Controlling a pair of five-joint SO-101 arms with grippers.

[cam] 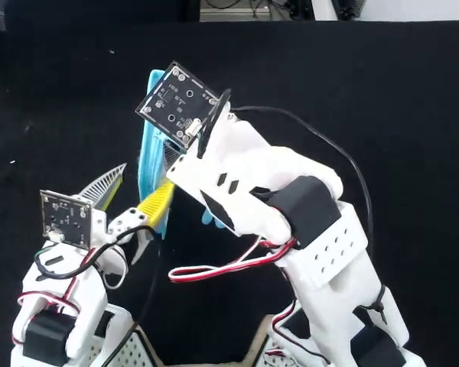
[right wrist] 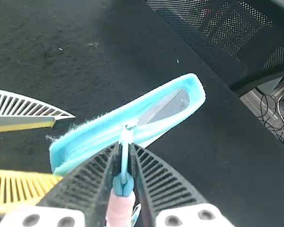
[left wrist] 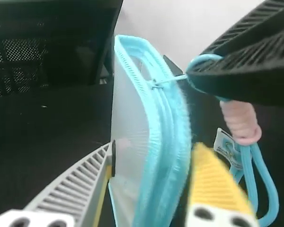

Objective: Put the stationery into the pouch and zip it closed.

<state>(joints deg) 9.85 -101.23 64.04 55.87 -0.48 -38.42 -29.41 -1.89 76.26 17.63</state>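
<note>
While right gripper (right wrist: 127, 147) pinches zipper pull (right wrist: 124, 163), left gripper (left wrist: 154, 147) splayed astride pouch (left wrist: 130, 132) edge, black table (cam: 382, 92) around.

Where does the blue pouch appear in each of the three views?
High view: pouch left of centre, standing on edge.
Left wrist view: pouch in the centre, upright.
Right wrist view: pouch across the centre.
Shared landmark: the yellow finger beside it.
</note>
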